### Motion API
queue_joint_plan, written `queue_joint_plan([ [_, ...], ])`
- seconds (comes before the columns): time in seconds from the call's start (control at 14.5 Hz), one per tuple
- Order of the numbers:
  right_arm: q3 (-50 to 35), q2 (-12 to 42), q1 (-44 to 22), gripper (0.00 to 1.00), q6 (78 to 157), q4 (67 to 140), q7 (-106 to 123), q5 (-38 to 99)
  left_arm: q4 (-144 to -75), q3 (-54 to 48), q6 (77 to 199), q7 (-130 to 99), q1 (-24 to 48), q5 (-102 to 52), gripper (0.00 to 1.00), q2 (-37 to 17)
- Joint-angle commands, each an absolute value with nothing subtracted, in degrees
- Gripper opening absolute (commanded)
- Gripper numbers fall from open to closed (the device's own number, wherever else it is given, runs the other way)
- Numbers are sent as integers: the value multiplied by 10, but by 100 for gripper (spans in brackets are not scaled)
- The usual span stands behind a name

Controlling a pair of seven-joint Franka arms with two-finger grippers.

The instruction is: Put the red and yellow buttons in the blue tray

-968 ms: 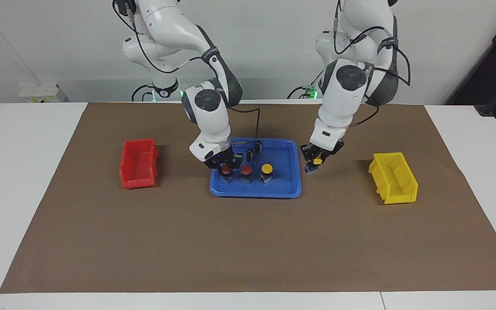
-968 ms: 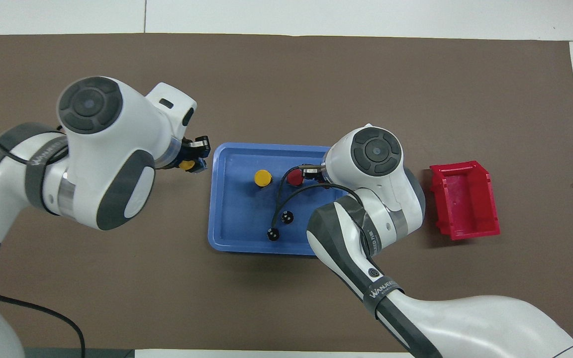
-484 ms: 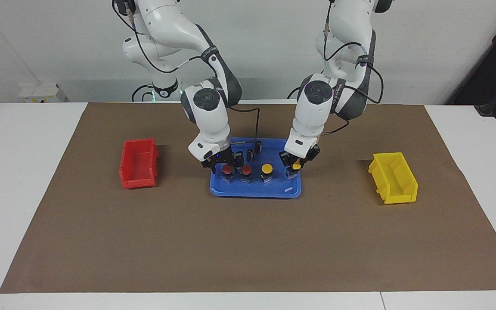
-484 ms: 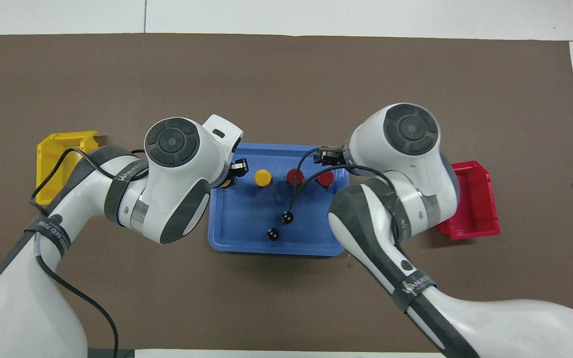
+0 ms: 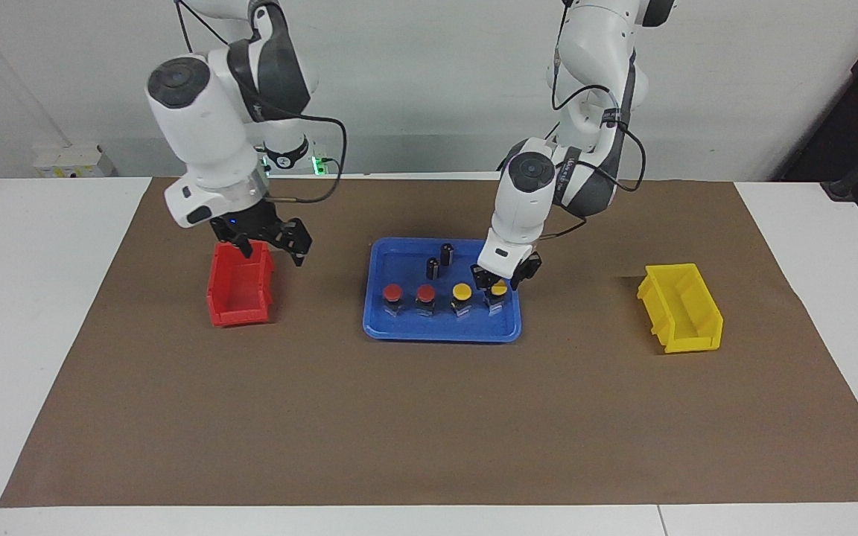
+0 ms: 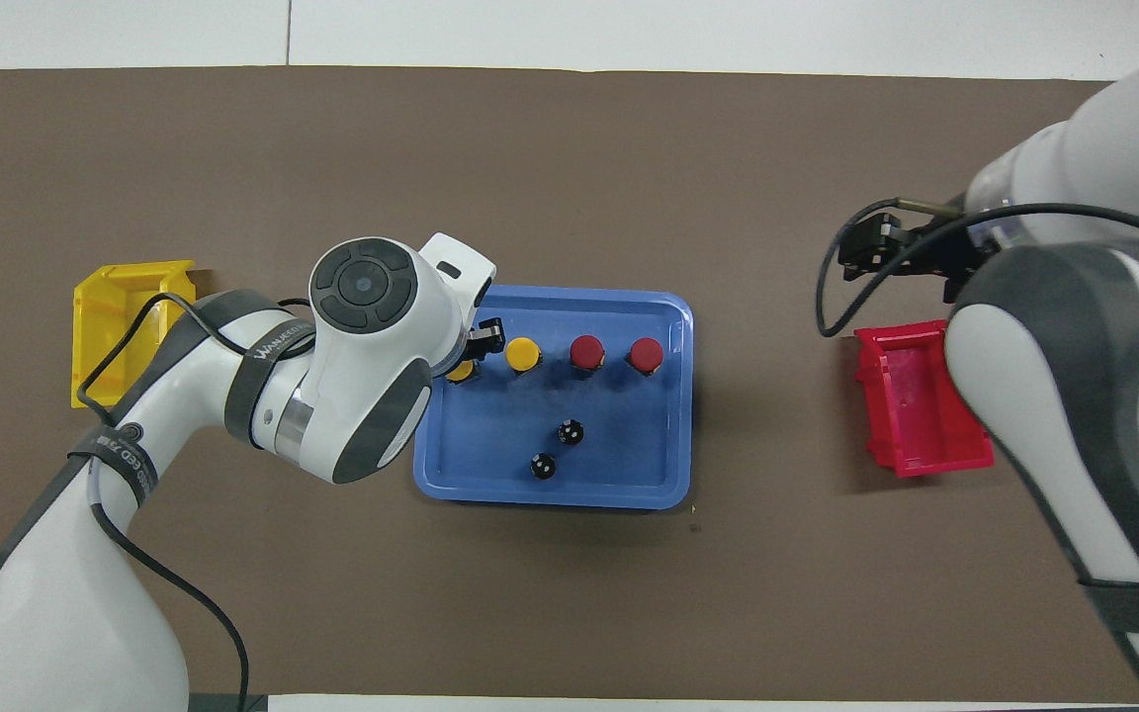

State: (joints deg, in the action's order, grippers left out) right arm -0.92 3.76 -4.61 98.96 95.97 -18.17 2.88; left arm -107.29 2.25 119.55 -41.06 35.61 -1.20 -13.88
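Standing upright in blue tray (image 5: 511,321): four mushroom-capped buttons (image 5: 427,292).

You have the blue tray (image 5: 444,331) lying flat at mid-bench. Four mushroom-capped buttons stand upright in a row inside: two red buttons (image 5: 393,292) (image 5: 426,292), a yellow button (image 5: 462,291), and a second yellow button (image 5: 498,289) nearest the left arm's end.

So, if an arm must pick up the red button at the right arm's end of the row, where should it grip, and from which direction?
Grip the red button just under its round cap, on the narrower black-and-silver body, coming straight down from above. It stands upright in the blue tray, and the second red button is close beside it, so the fingers probably fit best on its nearer-farther sides.
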Motion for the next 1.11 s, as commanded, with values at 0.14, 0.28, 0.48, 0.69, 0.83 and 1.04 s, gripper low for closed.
queue_joint_plan([
  [0.14, 5, -5, 20, 100, 917, 942, -28, 4, -977, 36, 1048, -293, 286, -11, 100, -88],
  [0.28, 70, -11, -9, 100, 894, 933, 20, 4, -983, 35, 1022, -238, 235, -11, 100, -54],
  [0.48, 81, -12, -7, 100, 889, 933, 48, 4, -980, 36, 961, -103, 148, -11, 100, -15],
  [0.69, 76, -8, -10, 100, 891, 926, 47, 4, -971, 36, 941, -1, 84, -10, 100, 7],
  [0.83, 76, -11, -16, 100, 889, 926, 47, 3, -941, 38, 916, 38, 65, -11, 100, 11],
  [1.04, 75, -11, -27, 100, 887, 925, 51, -27, -925, 36, 909, 68, 47, -9, 100, 11],
])
